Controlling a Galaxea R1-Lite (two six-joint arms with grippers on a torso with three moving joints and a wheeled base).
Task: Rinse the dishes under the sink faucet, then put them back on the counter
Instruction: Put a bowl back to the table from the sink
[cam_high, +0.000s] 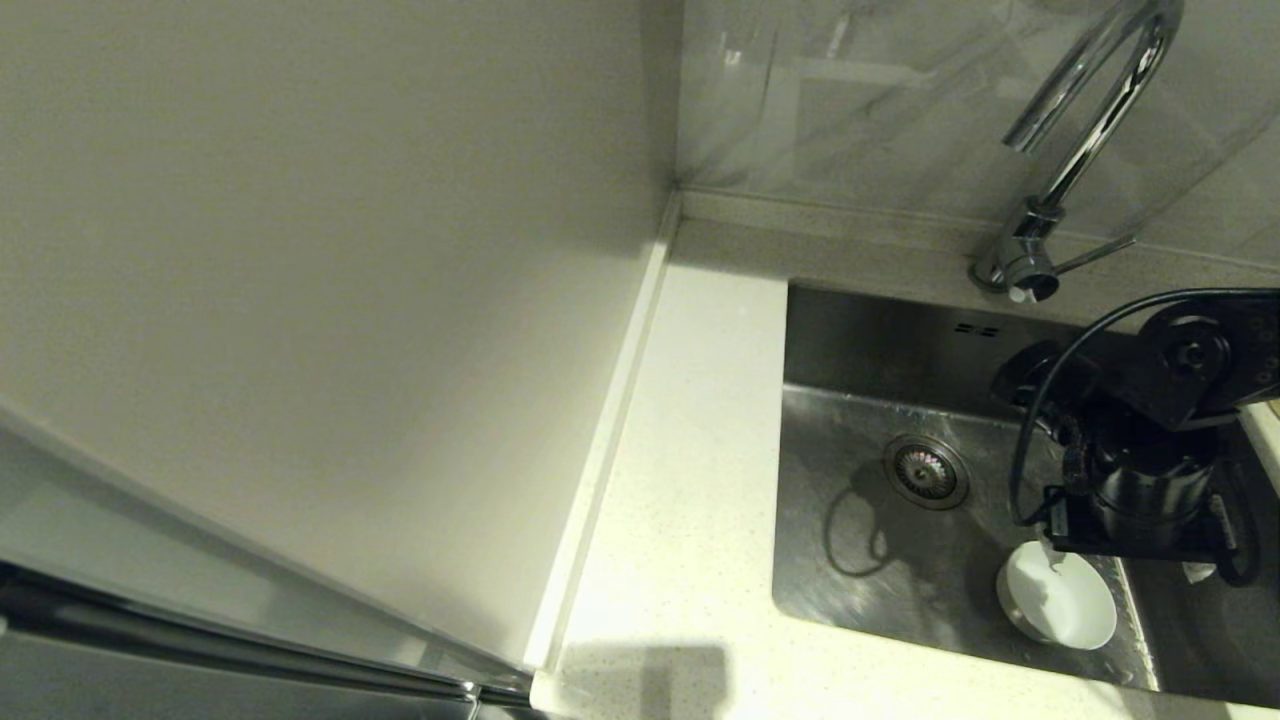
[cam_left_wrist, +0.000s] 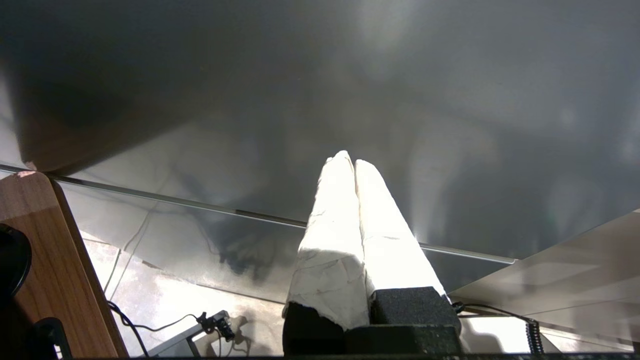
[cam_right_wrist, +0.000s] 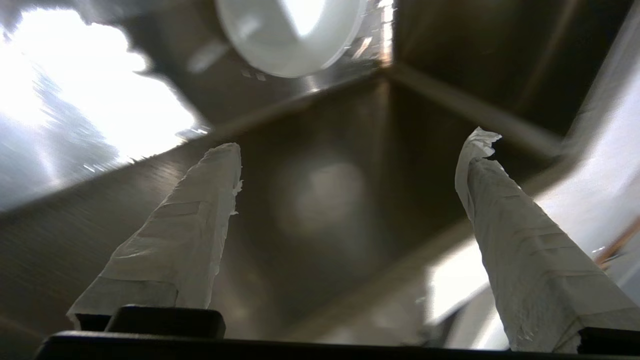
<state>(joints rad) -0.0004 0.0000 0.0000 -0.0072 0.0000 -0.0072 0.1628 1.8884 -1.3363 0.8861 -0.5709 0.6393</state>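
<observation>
One white bowl (cam_high: 1057, 600) lies in the sink (cam_high: 880, 560) at its front edge, unheld under the right gripper (cam_right_wrist: 350, 160) with fingers spread, while the left gripper (cam_left_wrist: 355, 165) is pinched shut on nothing off to the side, so rinsing under the faucet (cam_high: 1080, 130) and return to the counter (cam_high: 690, 480) both seem left.

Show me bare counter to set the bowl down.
The counter strip between the wall's raised edge and the sink is bare. Crowded: the sink's near right corner, with the white bowl under the right gripper, jaws open.

Grey marbled wall tiles (cam_high: 860, 100); wooden board (cam_left_wrist: 55, 270), thin black cable (cam_left_wrist: 150, 327) beside it
</observation>
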